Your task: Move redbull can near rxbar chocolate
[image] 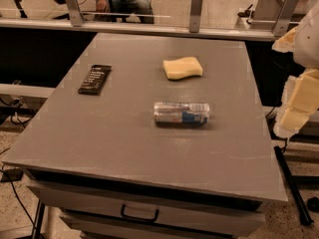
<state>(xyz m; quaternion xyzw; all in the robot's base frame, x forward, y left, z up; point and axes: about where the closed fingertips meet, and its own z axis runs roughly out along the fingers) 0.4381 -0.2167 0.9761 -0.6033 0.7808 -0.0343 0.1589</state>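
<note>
The redbull can [182, 113] lies on its side near the middle of the grey table [124, 148], long axis left to right. The rxbar chocolate [94, 79], a flat black bar with white lettering, lies at the left of the table, well apart from the can. My gripper [295, 114] shows as pale blocky parts at the right edge of the view, beyond the table's right edge and to the right of the can, touching nothing.
A pale yellow sponge [183, 67] lies behind the can, toward the back of the table. A drawer with a dark handle [139, 214] sits under the front edge. A metal rail with posts [196, 9] runs behind the table.
</note>
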